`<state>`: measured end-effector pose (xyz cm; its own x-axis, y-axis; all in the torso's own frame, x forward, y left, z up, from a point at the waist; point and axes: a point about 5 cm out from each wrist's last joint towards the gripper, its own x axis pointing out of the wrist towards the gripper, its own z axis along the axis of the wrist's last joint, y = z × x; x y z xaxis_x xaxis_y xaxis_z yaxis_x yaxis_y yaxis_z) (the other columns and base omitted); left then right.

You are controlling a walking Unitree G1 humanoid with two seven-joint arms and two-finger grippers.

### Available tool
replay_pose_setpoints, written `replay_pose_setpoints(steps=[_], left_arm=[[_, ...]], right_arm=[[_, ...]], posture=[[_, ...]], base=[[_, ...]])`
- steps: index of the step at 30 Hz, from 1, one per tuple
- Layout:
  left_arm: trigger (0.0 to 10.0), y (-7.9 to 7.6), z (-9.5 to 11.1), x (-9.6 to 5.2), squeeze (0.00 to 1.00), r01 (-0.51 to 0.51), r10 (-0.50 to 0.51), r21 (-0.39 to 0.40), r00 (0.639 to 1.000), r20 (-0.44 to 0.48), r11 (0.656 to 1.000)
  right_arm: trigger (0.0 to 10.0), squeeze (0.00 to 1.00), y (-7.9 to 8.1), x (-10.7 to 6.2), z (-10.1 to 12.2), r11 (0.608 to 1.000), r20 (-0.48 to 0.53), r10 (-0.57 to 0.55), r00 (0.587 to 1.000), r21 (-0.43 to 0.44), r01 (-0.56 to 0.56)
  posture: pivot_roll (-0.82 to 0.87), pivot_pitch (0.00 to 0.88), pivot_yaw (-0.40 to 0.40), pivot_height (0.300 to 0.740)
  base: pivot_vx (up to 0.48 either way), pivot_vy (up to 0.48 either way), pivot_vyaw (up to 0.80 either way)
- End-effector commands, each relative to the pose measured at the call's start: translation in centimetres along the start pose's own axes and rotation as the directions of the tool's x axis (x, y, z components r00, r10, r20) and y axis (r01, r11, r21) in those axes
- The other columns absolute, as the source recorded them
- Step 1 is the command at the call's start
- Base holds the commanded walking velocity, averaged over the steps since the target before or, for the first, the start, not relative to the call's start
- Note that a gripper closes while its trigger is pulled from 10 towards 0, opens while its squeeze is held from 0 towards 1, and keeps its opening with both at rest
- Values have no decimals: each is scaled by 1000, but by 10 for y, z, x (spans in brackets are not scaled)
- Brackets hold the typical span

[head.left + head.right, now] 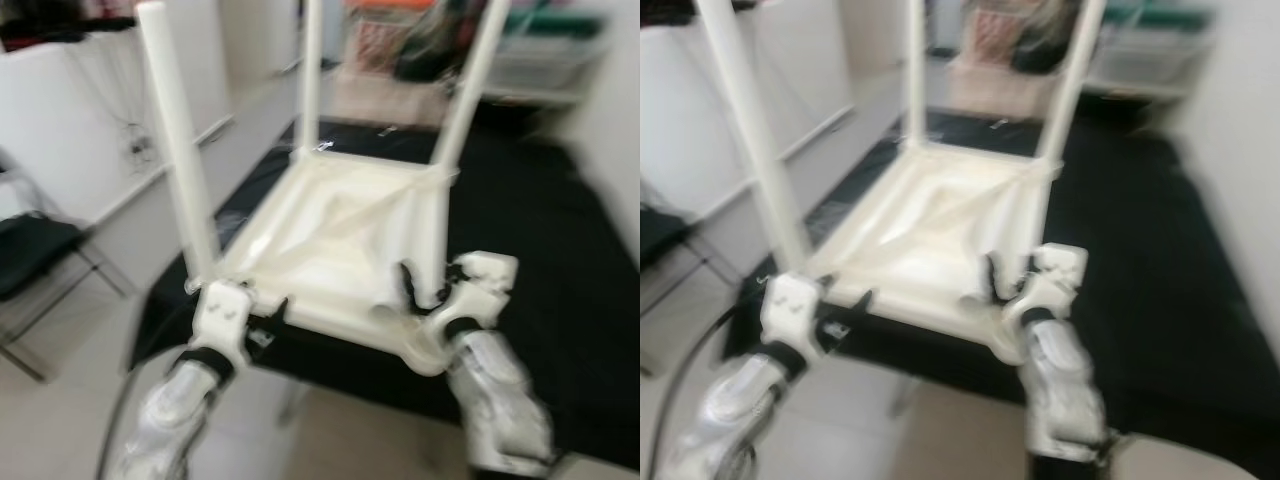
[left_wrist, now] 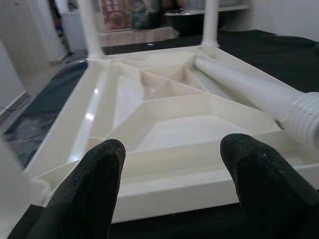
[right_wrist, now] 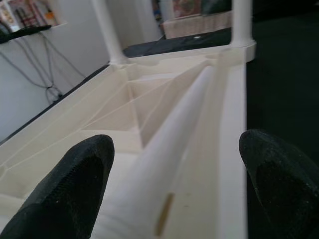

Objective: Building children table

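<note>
From the head views I am seeing the children table [image 1: 345, 245] lying upside down on a black-covered tabletop [image 1: 560, 250], three legs already standing in their corners. The fourth leg [image 1: 428, 245] is lying loose across the underside, just ahead of my right end effector [image 1: 425, 290].

In the left wrist view, my left end effector [image 2: 172, 191] is hovering open at the near rim.

In the right wrist view, the right fingers are spreading open around the loose leg [image 3: 164, 149]. I judge one leg is remaining.
</note>
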<state>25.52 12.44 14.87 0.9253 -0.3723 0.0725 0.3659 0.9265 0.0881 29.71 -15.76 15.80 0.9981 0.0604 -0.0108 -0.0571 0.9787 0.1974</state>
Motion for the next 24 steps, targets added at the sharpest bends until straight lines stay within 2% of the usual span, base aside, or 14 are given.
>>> replay_pose_setpoints(steps=[1, 6, 8, 9, 11, 14, 17, 18, 20, 24], left_arm=[[10000, -1, -1, 1, 0, 16, -16, -6, 1000, 0, 1000], [10000, 0, -2, 4, 0, 21, -21, -14, 1000, -1, 1000], [10000, 0, -2, 5, 0, 22, -22, -10, 1000, 2, 1000], [10000, 0, -2, 5, 0, 22, -22, -10, 1000, 2, 1000], [10000, 0, -1, 5, 0, 23, -23, -8, 1000, 3, 1000], [10000, 0, -1, 6, 0, 27, -27, -7, 1000, 1, 1000], [10000, 0, -1, 6, 0, 28, -28, -12, 1000, -4, 1000], [10000, 0, -1, 6, 0, 28, -28, -12, 1000, -4, 1000], [10000, -1, -1, 6, 0, 26, -26, -15, 1000, -5, 1000], [10000, -1, 0, 6, 0, 1, -1, -19, 1000, -1, 1000]], right_arm=[[10000, 0, -5, 1, 0, 1000, 6, -26, 1000, -14, 27], [10000, 0, -5, 4, 3, 999, 18, -19, 1000, -33, 20], [10000, 0, -2, 7, 9, 994, 40, 6, 999, -108, -2], [10000, 0, -2, 7, 9, 994, 40, 6, 999, -108, -2], [10000, 0, 1, 11, 14, 985, 44, 22, 999, -173, -14], [10000, 0, 6, 20, 21, 979, 28, 34, 999, -204, -28], [10000, 0, 21, 36, 39, 958, 2, 106, 994, -270, -101], [10000, 0, 21, 36, 39, 958, 2, 106, 994, -270, -101], [10000, 0, 32, 47, 50, 925, -37, 144, 989, -349, -148], [10000, 0, 45, 60, 63, 915, -77, 178, 981, -353, -193]], posture=[[-7, 22, -25, 740], [-8, 17, -24, 740], [-9, 13, -22, 740], [-9, 13, -22, 740], [-9, 12, -19, 740], [-9, 12, -18, 740], [-13, 19, -16, 740], [-13, 19, -16, 740], [-8, 23, -28, 740], [1, 36, -44, 740]], base=[[0, 0, -800], [0, 0, -800], [0, 0, -800], [0, 0, -800], [0, 0, -800], [0, 0, -800], [0, 0, 0], [0, 0, 0], [0, 0, 0], [0, 0, 0]])
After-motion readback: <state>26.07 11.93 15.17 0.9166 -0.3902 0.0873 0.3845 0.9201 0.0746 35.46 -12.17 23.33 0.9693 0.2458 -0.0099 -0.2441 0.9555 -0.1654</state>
